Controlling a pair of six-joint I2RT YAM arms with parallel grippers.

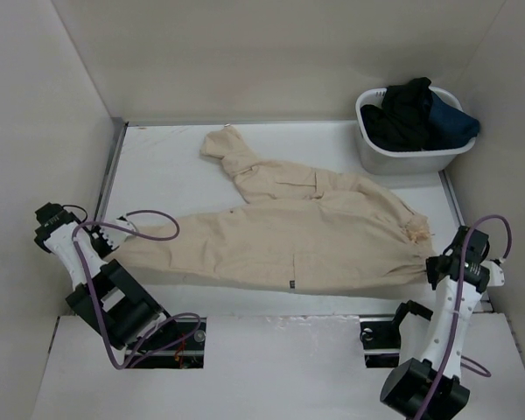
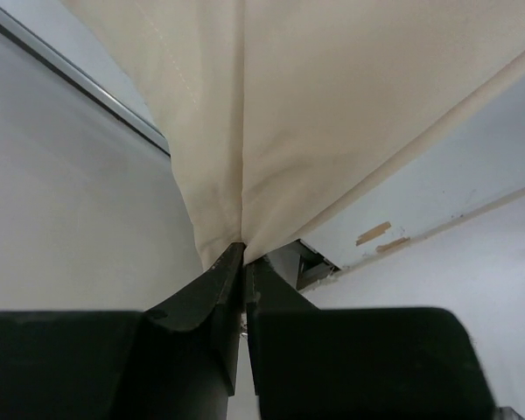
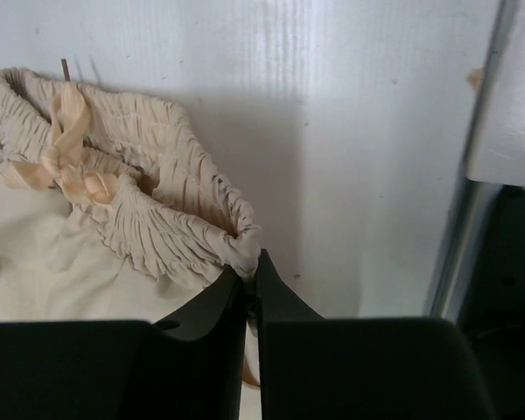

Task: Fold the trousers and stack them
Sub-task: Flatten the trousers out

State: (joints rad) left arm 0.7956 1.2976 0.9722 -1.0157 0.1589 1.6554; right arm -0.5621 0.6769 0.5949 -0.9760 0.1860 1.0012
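The beige trousers [image 1: 280, 232] lie spread across the white table, one leg stretched toward the left, the other bent up to the back. A small dark tag [image 1: 291, 283] shows at the near edge. My left gripper [image 1: 114, 248] is shut on the leg's hem; in the left wrist view the cloth [image 2: 332, 114] is pinched between the fingers [image 2: 212, 293]. My right gripper [image 1: 435, 261] is shut on the gathered elastic waistband [image 3: 166, 232], whose drawstring bow [image 3: 66, 166] shows to the left.
A white basket [image 1: 411, 157] holding black and dark-blue garments [image 1: 420, 114] stands at the back right. Walls close in the table on the left, back and right. Two openings [image 1: 179, 337] lie in the near shelf by the arm bases.
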